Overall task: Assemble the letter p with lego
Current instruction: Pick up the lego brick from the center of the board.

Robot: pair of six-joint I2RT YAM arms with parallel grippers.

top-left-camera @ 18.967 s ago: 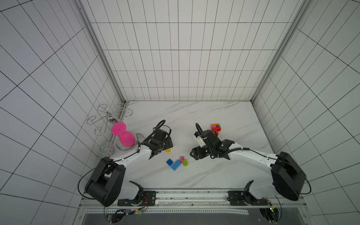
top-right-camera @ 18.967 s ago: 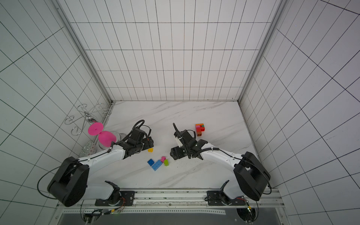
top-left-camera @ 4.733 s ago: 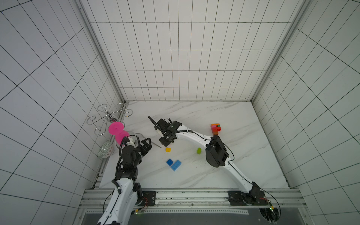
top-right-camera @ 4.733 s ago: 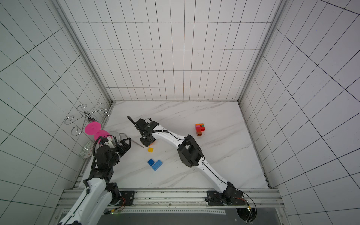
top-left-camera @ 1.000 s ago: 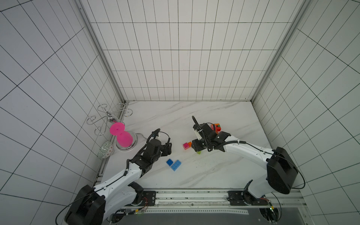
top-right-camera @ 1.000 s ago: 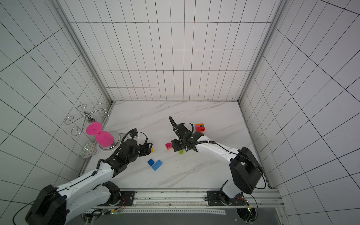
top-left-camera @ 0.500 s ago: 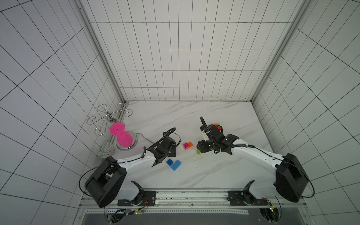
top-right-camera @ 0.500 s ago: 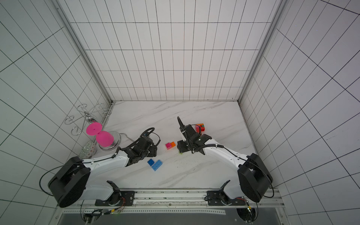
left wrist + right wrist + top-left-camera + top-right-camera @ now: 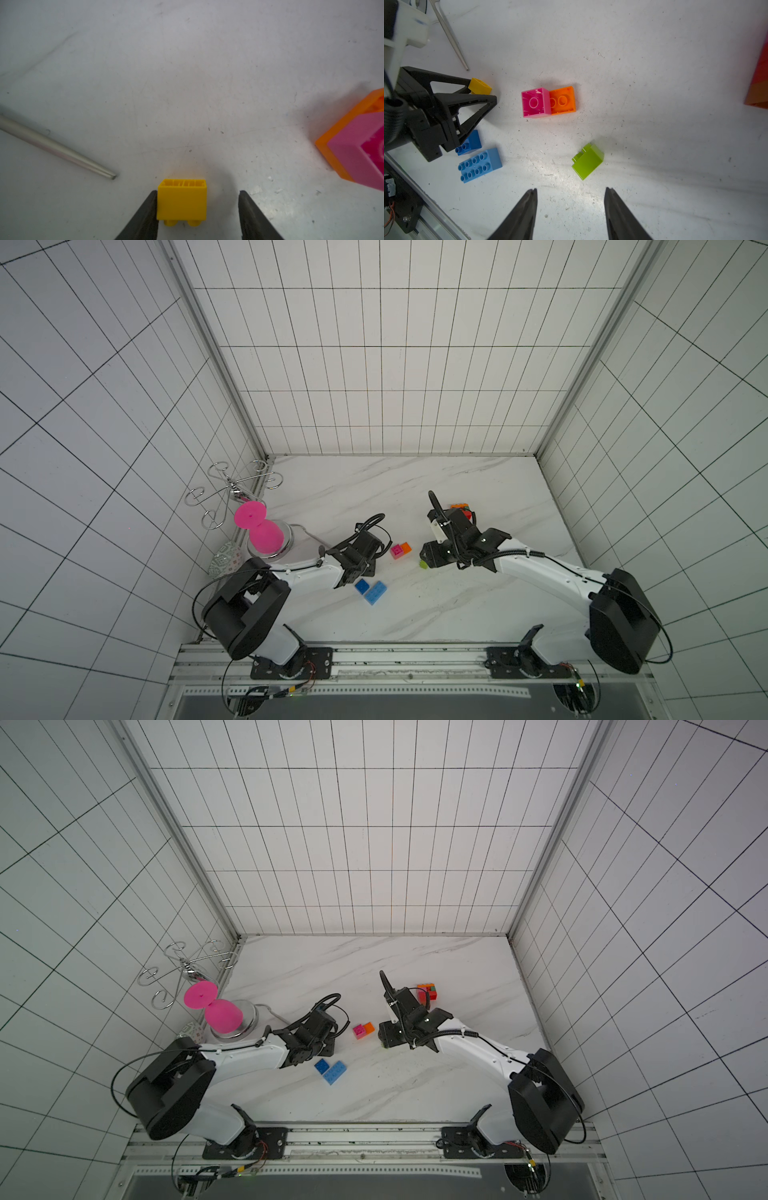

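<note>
Now the left end effector [image 9: 197, 194] is straddling the yellow brick [image 9: 182, 201], lying on the tabletop [image 9: 187, 83] left of the pink-and-orange pair [image 9: 400, 549], spread with one finger [image 9: 145, 216] touching, so centring before squeezing is looking wise.

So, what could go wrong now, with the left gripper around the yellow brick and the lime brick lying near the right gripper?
1. The yellow brick sits off-centre in the left gripper: against one finger, with a gap to the other. Closing may slide or twist it.
2. It lies on its side, so it may need turning before pressing on.
3. The lime brick lies tipped too, ahead of the open right gripper.
</note>
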